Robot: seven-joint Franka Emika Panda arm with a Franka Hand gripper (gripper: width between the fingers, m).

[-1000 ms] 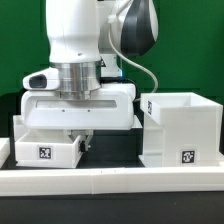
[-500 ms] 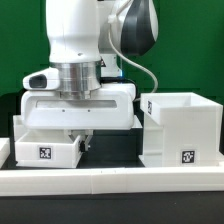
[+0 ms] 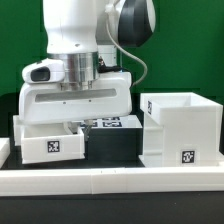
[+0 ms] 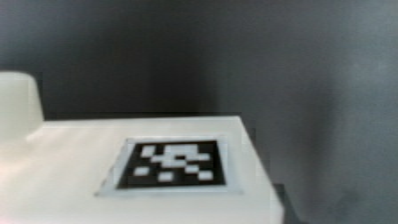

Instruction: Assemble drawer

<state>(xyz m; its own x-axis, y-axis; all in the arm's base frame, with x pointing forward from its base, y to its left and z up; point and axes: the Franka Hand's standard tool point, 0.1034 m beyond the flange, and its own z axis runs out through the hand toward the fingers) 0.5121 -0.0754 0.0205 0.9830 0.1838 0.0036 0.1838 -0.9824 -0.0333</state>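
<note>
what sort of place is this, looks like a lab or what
Probably a robotics lab bench: a green backdrop, a black table edged by a white rail, and tagged white drawer parts beside a robot arm.

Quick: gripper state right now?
Gripper: down at the small tray, which is tilted beneath it; apparently shut on the small tray's wall.

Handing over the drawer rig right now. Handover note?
Gripper: down behind the small tray, at its rim; shut, most likely on the rim.
Things: small tray at the exterior view's left, looks tilted; housing at the right, apart from it, opening up.
Done: no tray in the housing yet.
Left: fit the small tray into the housing.
</note>
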